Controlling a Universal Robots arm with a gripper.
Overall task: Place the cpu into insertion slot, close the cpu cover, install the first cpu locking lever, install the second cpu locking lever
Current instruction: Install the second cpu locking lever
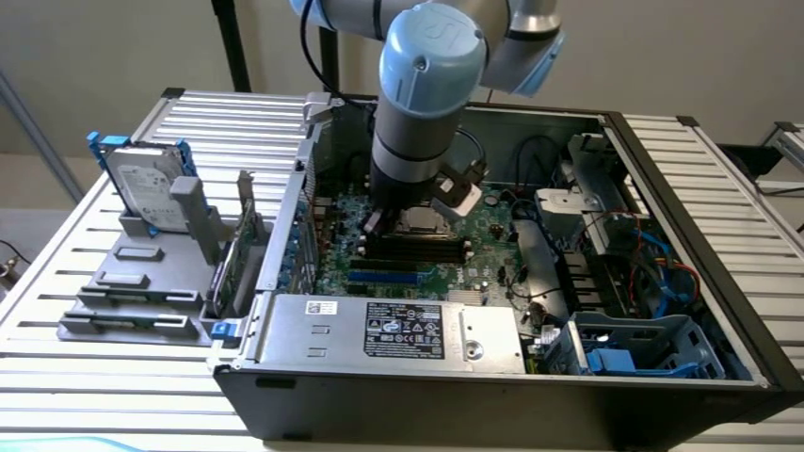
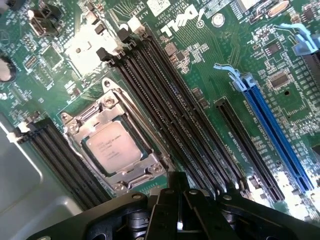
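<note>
The cpu (image 2: pixel 111 147) lies silver face up in the insertion slot (image 2: pixel 70 131) on the green motherboard (image 2: pixel 210 65). The cpu cover (image 2: pixel 131 170), a silver frame, lies flat around the chip. A thin metal lever (image 2: pixel 137 122) runs along the socket's side that faces the long black memory slots (image 2: pixel 170 100). My gripper (image 2: pixel 179 202) hangs just off the socket's corner, fingers shut with nothing between them. In the exterior view my arm (image 1: pixel 421 113) reaches down into the open computer case over the socket (image 1: pixel 421 221).
The case walls (image 1: pixel 703 245) ring the board. A power supply (image 1: pixel 390 330) sits at the front, cables and a blue drive cage (image 1: pixel 641 348) at the exterior view's right. A hard drive (image 1: pixel 145 184) stands in a grey fixture outside the case. Blue expansion slot (image 2: pixel 272 125) lies past the memory slots.
</note>
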